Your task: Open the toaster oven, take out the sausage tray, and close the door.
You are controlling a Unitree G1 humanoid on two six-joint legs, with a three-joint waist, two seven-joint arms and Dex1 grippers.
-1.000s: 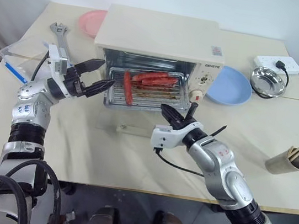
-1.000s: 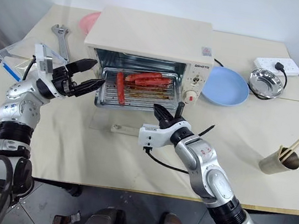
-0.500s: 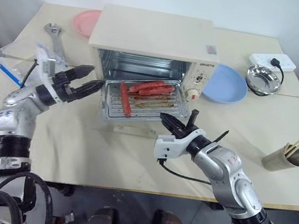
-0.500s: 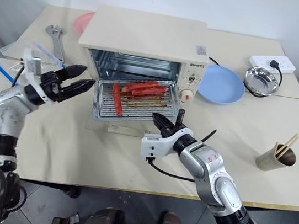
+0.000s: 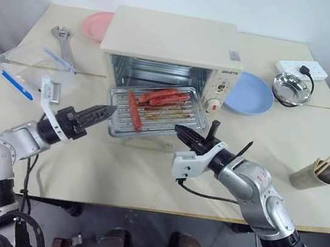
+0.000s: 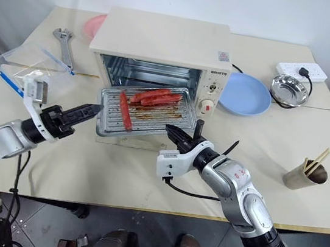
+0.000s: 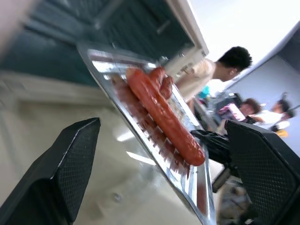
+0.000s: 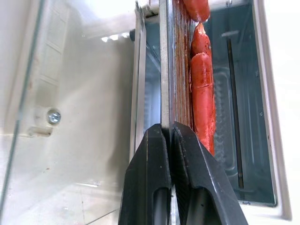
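Right gripper (image 8: pixel 169 136) pinches sausage tray (image 5: pixel 155 107) rim.

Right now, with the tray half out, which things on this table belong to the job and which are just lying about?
In the job:
toaster oven
door, folded down
sausage tray, front edge pinched by the right hand
left hand, open beside the tray

Lying about:
wrench
clear plastic bag
pink plate
blue plate
metal bowl
power strip
cup of chopsticks
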